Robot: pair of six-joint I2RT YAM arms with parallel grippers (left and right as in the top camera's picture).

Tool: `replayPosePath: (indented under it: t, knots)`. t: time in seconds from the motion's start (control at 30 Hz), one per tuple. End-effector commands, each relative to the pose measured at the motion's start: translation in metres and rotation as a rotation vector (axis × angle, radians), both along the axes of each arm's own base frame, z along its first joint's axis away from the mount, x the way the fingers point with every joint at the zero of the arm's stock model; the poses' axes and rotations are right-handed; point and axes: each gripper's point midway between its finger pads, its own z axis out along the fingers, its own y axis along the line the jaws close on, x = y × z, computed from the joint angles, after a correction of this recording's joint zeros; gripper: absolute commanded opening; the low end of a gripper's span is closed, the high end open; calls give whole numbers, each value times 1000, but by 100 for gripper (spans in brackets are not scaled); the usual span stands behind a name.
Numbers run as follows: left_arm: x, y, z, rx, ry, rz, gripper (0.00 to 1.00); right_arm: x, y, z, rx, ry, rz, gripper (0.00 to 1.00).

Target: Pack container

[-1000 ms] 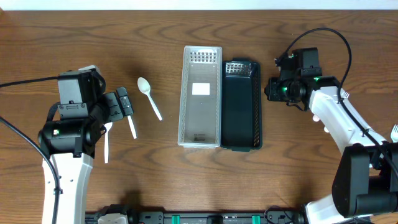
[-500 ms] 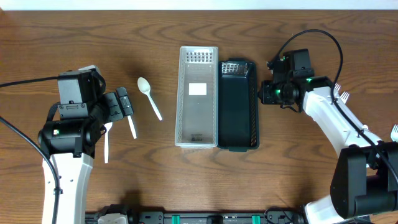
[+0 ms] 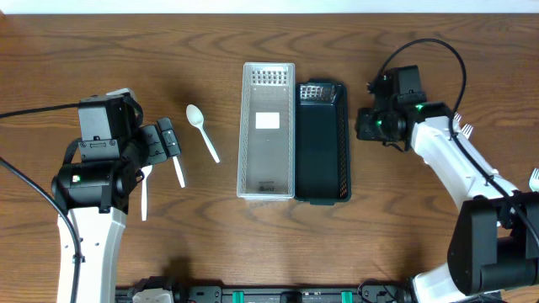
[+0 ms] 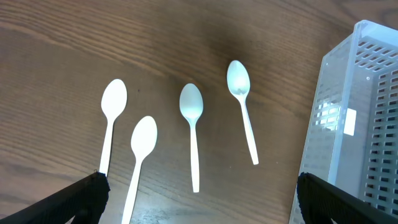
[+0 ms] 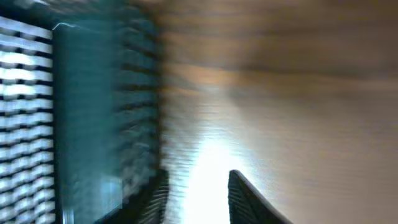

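Observation:
A clear slotted container (image 3: 268, 130) and a dark teal slotted container (image 3: 322, 141) stand side by side mid-table, both empty. Several white plastic spoons lie to their left; one spoon (image 3: 202, 132) lies in the open and the others are partly under my left arm. In the left wrist view the spoons (image 4: 191, 106) lie in a row beside the clear container (image 4: 354, 124). My left gripper (image 4: 199, 205) hovers wide open above them. My right gripper (image 3: 364, 124) is open and empty, close beside the teal container's right wall (image 5: 93, 106). The right wrist view is blurred.
White plastic forks (image 3: 461, 126) lie at the right behind my right arm, with another fork (image 3: 534, 178) at the table's right edge. Bare wood lies in front of and behind the containers.
Both containers have shifted a little to the left as my right gripper moved left against them. The right gripper has since eased slightly back to the right. The left arm has not moved.

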Motion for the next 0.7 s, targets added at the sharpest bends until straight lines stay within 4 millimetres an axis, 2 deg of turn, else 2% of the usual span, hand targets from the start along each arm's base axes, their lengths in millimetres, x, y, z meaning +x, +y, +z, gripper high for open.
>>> replayPosePath:
  t: [0.0, 0.03, 0.07, 0.1, 0.17, 0.23, 0.3, 0.4, 0.57, 0.67]
  knots:
    - [1, 2, 7, -6, -17, 18, 98, 21, -66, 34, -168, -57, -242, 55]
    - [1, 2, 7, -6, -17, 18, 98, 23, -85, 49, -192, -60, -307, 69]
    - [1, 2, 7, -6, -17, 18, 98, 25, -96, 57, -203, -65, -345, 75]
    - [1, 2, 7, -6, -17, 18, 98, 25, -108, 66, -212, -69, -391, 78]
    - [1, 2, 7, -6, -17, 18, 98, 26, -135, 82, -200, -79, -492, 78]
    - [1, 2, 7, -6, -17, 18, 98, 25, -156, 85, -177, -84, -565, 78]
    - [1, 2, 7, -6, -17, 18, 98, 22, -173, 78, -165, -63, -610, 75]
    - [1, 2, 7, -7, -17, 20, 98, 17, -190, 51, -161, 15, -636, 75]
    - [1, 2, 7, -15, -18, 30, 98, 16, -196, 1, -167, 138, -605, 78]
    - [1, 2, 6, -15, -17, 30, 98, 18, -196, -17, -169, 168, -589, 79]
